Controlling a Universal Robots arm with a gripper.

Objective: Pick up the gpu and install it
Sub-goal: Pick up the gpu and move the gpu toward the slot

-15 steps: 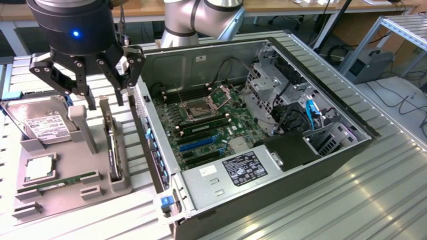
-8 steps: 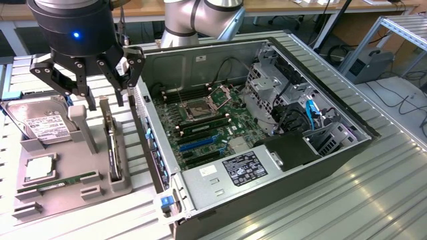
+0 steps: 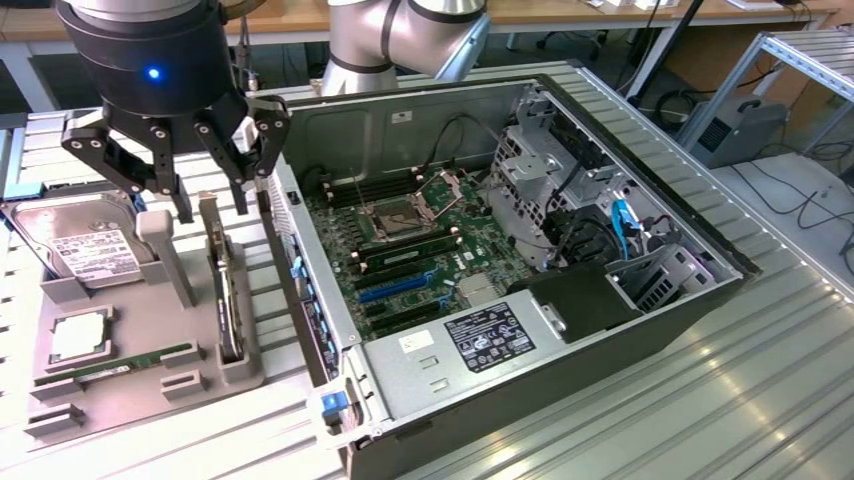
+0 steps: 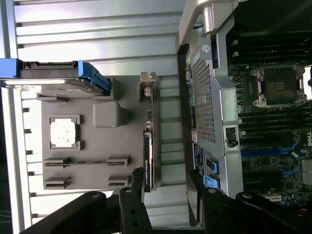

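Observation:
The gpu [image 3: 228, 290] stands on its long edge in a slot of the grey holder [image 3: 134, 405], just beside the open computer case [image 3: 574, 310]. From the wrist view the gpu [image 4: 148, 151] is a thin dark strip with a metal bracket at one end. My gripper [image 3: 203, 190] hangs above the card, open, one finger on each side of the card's line and nothing between them. Both black fingers [image 4: 132, 207] straddle the card's edge in the wrist view, where my gripper [image 4: 163, 207] touches nothing.
On the holder lie a silver hard drive [image 3: 83, 250], a CPU [image 3: 78, 335] and a RAM stick [image 3: 127, 365]. The case wall [image 4: 209, 97] rises close beside the card. The motherboard [image 3: 414, 250] with blue slots [image 3: 394, 285] lies inside the case.

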